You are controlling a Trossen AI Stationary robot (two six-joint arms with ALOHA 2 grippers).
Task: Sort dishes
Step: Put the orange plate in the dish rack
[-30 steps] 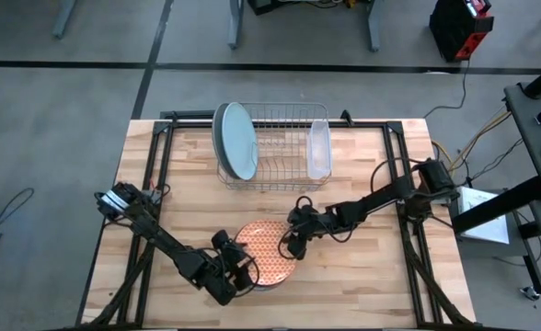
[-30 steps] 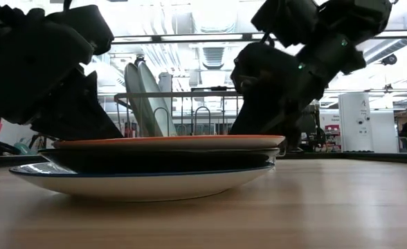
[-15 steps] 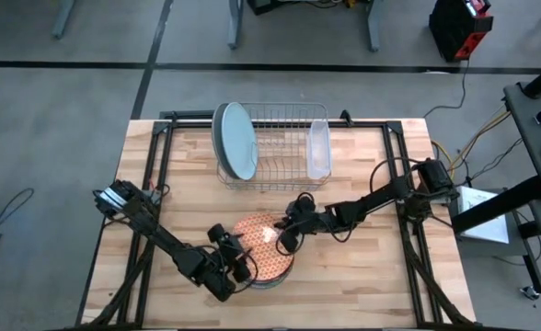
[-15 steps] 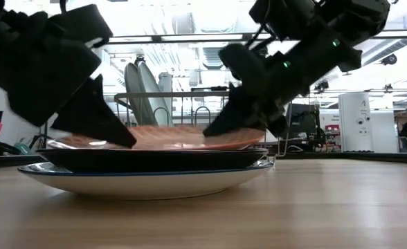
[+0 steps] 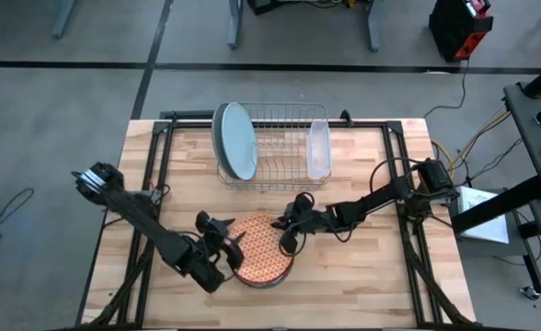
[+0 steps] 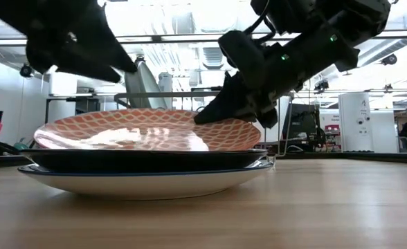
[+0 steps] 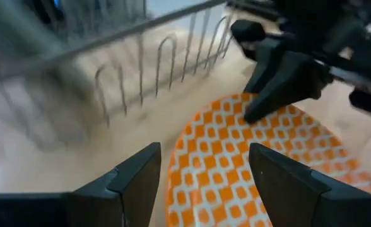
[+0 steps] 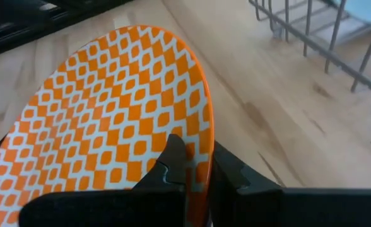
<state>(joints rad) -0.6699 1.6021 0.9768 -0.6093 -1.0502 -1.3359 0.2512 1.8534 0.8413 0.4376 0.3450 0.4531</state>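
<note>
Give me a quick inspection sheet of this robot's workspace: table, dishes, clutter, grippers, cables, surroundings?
Surface: wooden table, on a black frame.
Job's things: orange plate tilted atop a dark plate and a white plate; two large plates upright in the rack.
Clutter: clear tub in rack.
Grippers: right gripper shut on the orange plate's rim; left gripper open beside it.
Cables: loose at the table's right.
Surroundings: grey floor, other benches.
</note>
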